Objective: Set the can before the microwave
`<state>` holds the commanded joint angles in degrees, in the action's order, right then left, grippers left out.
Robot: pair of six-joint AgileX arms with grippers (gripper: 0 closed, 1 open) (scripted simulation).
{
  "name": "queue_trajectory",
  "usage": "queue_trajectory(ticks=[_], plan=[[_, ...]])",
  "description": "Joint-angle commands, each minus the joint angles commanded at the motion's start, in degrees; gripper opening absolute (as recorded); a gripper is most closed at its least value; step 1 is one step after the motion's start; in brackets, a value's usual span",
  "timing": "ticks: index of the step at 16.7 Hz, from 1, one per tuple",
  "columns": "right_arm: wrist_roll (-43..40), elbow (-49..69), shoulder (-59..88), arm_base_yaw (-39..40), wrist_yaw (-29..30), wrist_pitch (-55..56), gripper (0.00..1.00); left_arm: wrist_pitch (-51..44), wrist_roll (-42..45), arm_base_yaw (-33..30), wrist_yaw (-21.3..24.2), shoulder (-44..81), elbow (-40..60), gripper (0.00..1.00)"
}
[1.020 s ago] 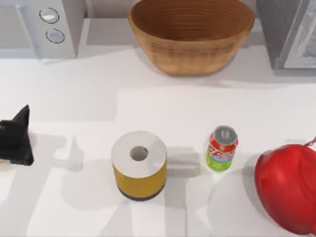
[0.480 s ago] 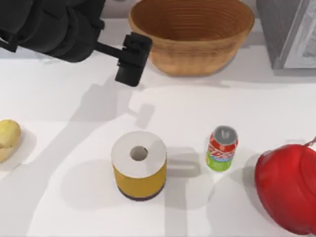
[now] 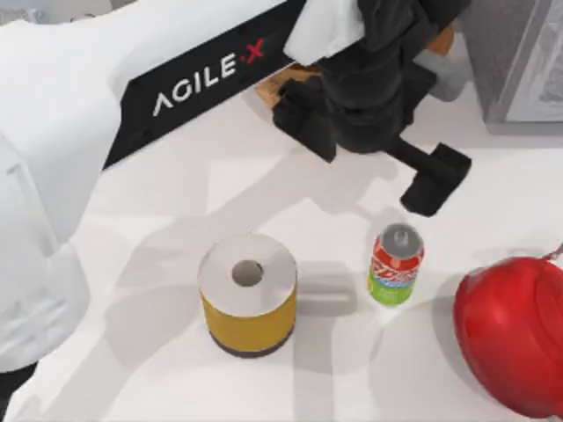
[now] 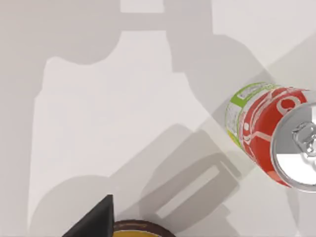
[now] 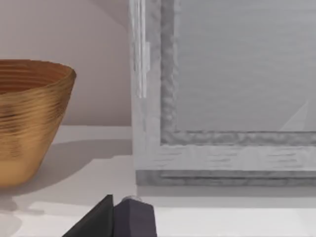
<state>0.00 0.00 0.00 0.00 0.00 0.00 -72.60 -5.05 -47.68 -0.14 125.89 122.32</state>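
Red and lime-green bands mark the can, which stands upright on the white table between the yellow-sided paper roll and the red rounded object at the right edge. The left arm reaches across from the top view's left, its claw hovering just beyond the can and not touching it; I cannot tell whether it is open or shut. The left wrist view looks down on the can's silver lid, off to one side of the frame.

As I judge it, the step is the approach to grasp. Doing it well means centring the claw over the can, coming down with the jaws on either side of the label, and closing squarely so that the slim can does not tip. The paper roll nearby calls for a clean descent. The right arm is parked facing the grey box beside the wicker basket.
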Motion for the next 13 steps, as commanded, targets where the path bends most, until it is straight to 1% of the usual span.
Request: queue_trajectory(ticks=[3,5,10,13], plan=[[0.00,0.00,0.00,0.00,0.00,0.00,1.00,-5.17,-0.28,-3.32,0.00,8.72,8.14,1.00],[0.00,0.00,0.00,0.00,0.00,0.00,1.00,-6.96,-0.36,-4.44,-0.01,11.55,10.71,1.00],[0.00,0.00,0.00,0.00,0.00,0.00,1.00,-7.29,-0.38,-4.65,-0.01,12.07,11.16,1.00],[0.00,0.00,0.00,0.00,0.00,0.00,1.00,-6.27,0.45,-3.72,0.06,11.87,10.10,1.00]])
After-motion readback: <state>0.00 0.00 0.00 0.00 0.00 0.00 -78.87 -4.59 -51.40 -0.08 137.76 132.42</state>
